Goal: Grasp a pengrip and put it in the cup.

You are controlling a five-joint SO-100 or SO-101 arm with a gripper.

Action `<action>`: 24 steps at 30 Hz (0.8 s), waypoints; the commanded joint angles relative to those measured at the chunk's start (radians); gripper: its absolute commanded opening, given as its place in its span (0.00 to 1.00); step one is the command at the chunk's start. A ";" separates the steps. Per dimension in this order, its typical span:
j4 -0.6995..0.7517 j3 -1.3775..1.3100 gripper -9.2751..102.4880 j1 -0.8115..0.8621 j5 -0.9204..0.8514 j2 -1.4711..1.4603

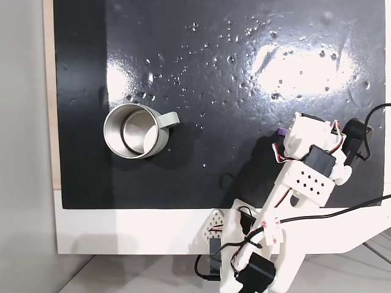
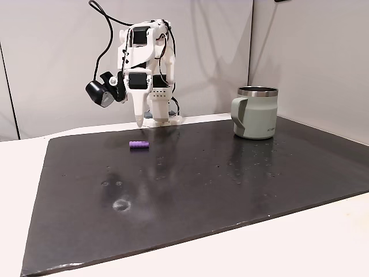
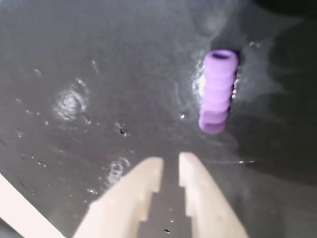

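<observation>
The pengrip (image 3: pixel 218 91) is a small purple ribbed cylinder lying on the black mat. In the wrist view it lies just ahead and to the right of my fingertips. It also lies flat on the mat in a fixed view (image 2: pixel 138 144), and in the top-down fixed view only a purple sliver (image 1: pixel 282 131) peeks out beside the arm. My gripper (image 3: pixel 171 161) hangs a little above the mat, pointing down (image 2: pixel 139 122), its two pale fingers nearly touching and holding nothing. The cup (image 2: pixel 255 115), a metal mug with a pale grey-green wall (image 1: pixel 161 139), stands upright far from the gripper.
A black mat (image 1: pixel 214 91) with small bumps and glare covers most of the white table. The arm's base and cables (image 1: pixel 256 256) sit at the table edge. A black camera (image 2: pixel 99 92) hangs on the arm's side. Bare mat lies between pengrip and cup.
</observation>
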 commanded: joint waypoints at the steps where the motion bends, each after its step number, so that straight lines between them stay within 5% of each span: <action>1: 0.025 -0.072 0.24 0.023 -0.058 0.002; 15: 0.057 -0.167 0.28 0.055 -0.167 -0.279; 24: 0.051 -0.164 0.19 0.063 -0.193 -0.353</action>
